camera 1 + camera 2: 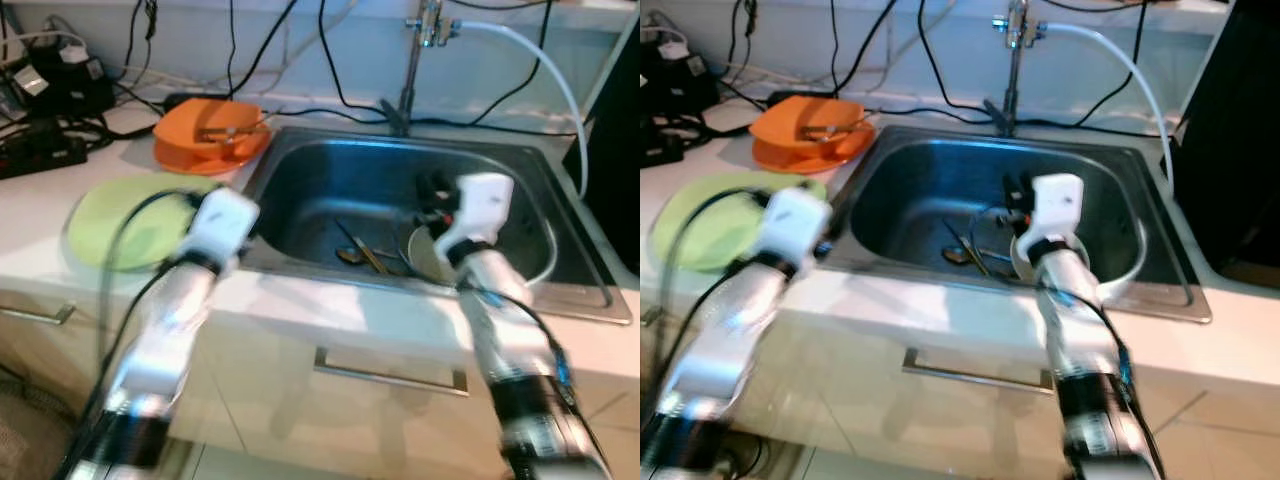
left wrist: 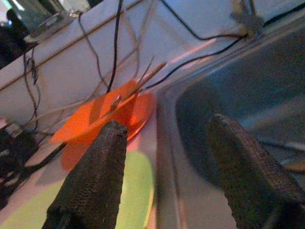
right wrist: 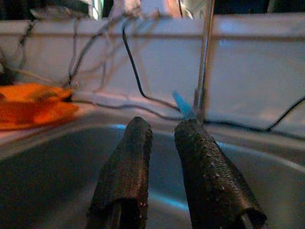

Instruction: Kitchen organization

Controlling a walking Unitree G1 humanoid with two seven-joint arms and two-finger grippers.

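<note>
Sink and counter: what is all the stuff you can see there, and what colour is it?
Sink: one, steel, set in the white counter.
Tap: one, metal, behind the sink, with a white hose curving off to the right.
Cutlery: a few pieces, metal, on the sink bottom; exact count unclear.
White plate: one, in the sink, partly behind the right arm.
Orange dishes: a stack, counter left of the sink, something thin lying in the top one.
Green plate: one, counter in front of the orange dishes.
Cables: several, black, along the back wall.
Drawer handle: one, metal, below the sink.
Left gripper: black fingers apart, over the sink's left edge.
Right gripper: black fingers nearly together, over the sink.
</note>
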